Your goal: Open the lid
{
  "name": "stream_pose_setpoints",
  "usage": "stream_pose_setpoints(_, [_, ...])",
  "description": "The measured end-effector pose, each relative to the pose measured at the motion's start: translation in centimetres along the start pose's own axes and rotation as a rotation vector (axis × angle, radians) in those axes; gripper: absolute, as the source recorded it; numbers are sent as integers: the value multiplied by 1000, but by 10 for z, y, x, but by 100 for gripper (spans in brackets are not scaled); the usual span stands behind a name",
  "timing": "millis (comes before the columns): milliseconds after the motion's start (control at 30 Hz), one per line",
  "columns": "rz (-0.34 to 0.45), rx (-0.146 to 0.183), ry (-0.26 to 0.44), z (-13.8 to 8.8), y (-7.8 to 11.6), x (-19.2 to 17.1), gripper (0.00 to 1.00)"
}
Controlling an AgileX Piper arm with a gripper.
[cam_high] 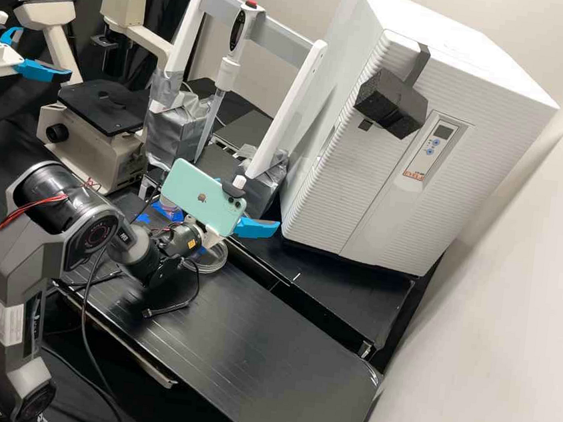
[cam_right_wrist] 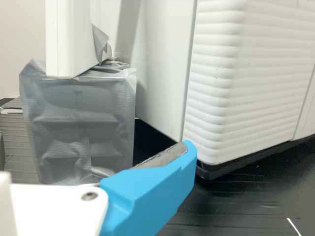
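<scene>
White cabinet (cam_high: 389, 209) past the desk's (cam_high: 260, 350) far edge

Clear round dish (cam_high: 214, 263) by that edge, partly behind the arm (cam_high: 136, 253); cannot tell its lid apart. Jaws stand wide. Silver-taped block (cam_right_wrist: 78, 137) near cabinet; black cable (cam_high: 158, 312) on desk.

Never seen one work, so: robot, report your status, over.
Gripper near the white incubator's lower corner. Clear round dish on bench, lid's state unclear. Arm partly covering dish.
</scene>
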Motion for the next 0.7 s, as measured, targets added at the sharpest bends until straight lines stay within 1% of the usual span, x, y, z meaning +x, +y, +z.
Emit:
stream_pose_setpoints(333, [4,-1,0,1,0,-3,100])
stream_pose_setpoints(500, [19,-8,2,6,7,-25,100])
stream_pose_setpoints(567, [44,2,17,7,11,-39,100])
stream_pose_setpoints(700, [89,17,72,8,15,-69,100])
